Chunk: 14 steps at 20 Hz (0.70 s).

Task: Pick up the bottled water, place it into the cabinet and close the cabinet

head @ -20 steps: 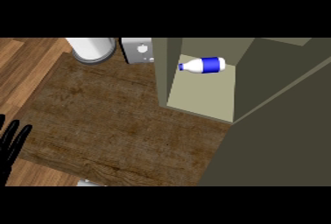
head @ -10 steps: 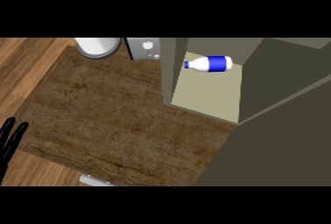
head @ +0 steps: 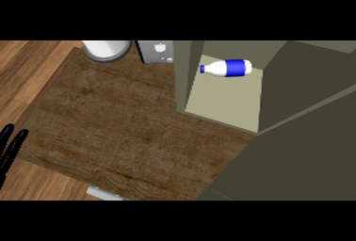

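I've got one feed only, the head view, so nothing overlaps with a second camera. It looks steeply down onto the dark brown wood-grain counter top (head: 132, 122), from fairly high up. Frame runs from the round white-and-grey pot (head: 106, 49) at the top edge to the open olive-green cabinet (head: 226, 101) on the right. Lighter wooden floor (head: 28, 66) fills the left.
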Each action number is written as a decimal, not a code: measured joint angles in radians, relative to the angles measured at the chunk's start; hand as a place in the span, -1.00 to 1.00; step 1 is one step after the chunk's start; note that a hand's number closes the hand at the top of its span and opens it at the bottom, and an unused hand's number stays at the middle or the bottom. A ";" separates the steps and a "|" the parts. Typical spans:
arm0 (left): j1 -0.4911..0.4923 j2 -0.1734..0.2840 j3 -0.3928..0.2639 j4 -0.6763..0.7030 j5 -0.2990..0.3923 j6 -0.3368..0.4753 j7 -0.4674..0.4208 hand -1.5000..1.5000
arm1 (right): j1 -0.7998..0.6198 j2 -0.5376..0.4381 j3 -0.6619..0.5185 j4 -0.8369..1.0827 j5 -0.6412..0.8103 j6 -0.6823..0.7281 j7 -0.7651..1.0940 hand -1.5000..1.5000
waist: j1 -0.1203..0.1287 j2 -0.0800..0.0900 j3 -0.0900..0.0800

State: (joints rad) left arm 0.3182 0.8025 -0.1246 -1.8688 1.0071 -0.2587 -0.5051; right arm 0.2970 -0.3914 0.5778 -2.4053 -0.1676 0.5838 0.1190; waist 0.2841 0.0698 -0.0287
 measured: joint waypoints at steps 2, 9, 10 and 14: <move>-0.002 0.002 0.002 0.005 0.003 -0.003 0.002 -1.00 | -0.039 0.010 -0.004 0.011 -0.009 -0.001 0.028 1.00 | -0.002 -0.002 0.000; -0.005 0.005 0.008 0.019 0.007 -0.010 0.007 -1.00 | -0.216 0.047 -0.057 0.122 -0.008 -0.022 0.162 1.00 | -0.008 -0.008 0.004; -0.004 0.005 0.009 0.022 0.009 -0.013 0.007 -1.00 | -0.243 0.057 -0.064 0.144 -0.009 -0.028 0.180 1.00 | -0.008 -0.009 0.004; -0.003 0.004 0.012 0.035 0.013 -0.018 0.008 -1.00 | -0.356 0.115 -0.078 0.234 -0.017 -0.059 0.252 1.00 | -0.014 -0.015 0.007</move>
State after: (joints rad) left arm 0.3153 0.8069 -0.1125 -1.8340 1.0204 -0.2767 -0.4974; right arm -0.0589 -0.2761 0.5002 -2.1710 -0.1848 0.5246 0.3713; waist 0.2705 0.0550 -0.0220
